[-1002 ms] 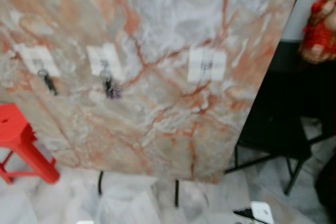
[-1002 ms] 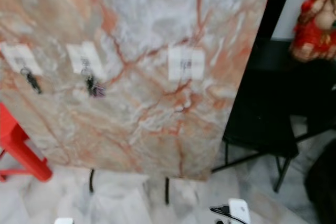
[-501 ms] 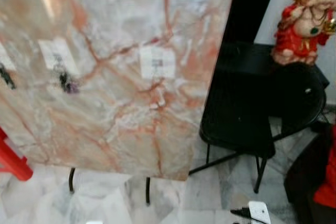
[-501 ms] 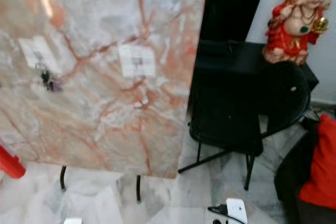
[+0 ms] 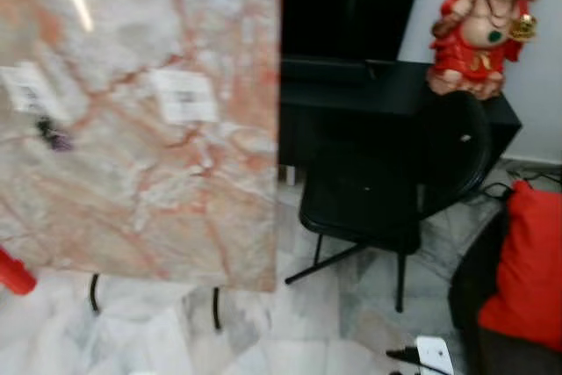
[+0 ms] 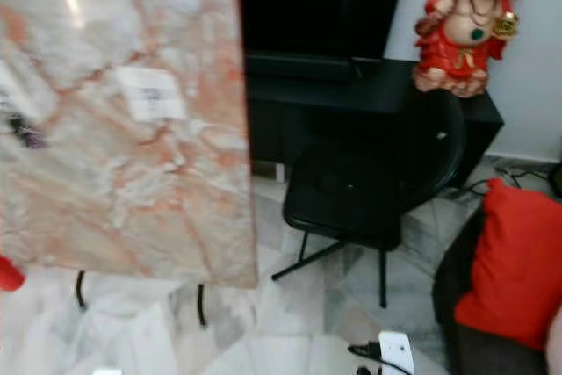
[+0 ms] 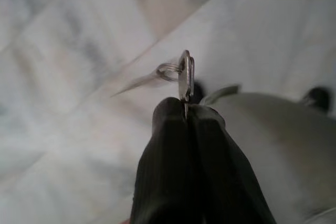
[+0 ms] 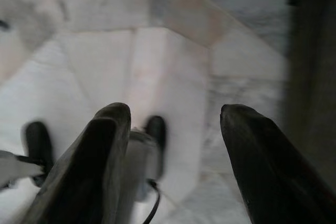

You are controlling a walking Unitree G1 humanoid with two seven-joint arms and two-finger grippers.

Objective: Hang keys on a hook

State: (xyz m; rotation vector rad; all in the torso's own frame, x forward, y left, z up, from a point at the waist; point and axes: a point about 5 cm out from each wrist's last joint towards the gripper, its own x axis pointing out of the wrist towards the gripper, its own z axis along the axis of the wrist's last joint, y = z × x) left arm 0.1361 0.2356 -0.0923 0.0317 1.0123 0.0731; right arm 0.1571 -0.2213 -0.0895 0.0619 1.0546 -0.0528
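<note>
A pink-veined marble board (image 5: 140,129) stands upright at the left. It carries white adhesive hook pads: one bare pad (image 5: 183,96) near its right edge and one (image 5: 31,94) further left with a dark key bunch (image 5: 54,136) hanging from it. In the left wrist view my left gripper (image 7: 186,113) is shut on a silver key (image 7: 185,77) with a ring, held over the pale floor. The right wrist view has my right gripper (image 8: 176,124) open with nothing between its fingers, pointing down at the floor.
A black folding chair (image 5: 378,208) stands right of the board, before a black cabinet (image 5: 351,85) bearing a red and gold figurine (image 5: 481,24). A red cushion (image 5: 525,270) lies at the right. A red stool (image 5: 13,274) pokes in at the lower left. A white part of my right arm shows above the marble floor.
The camera has swung to the right: the board has slid left in the picture, and the chair, cabinet, figurine and red cushion have come more fully into view.
</note>
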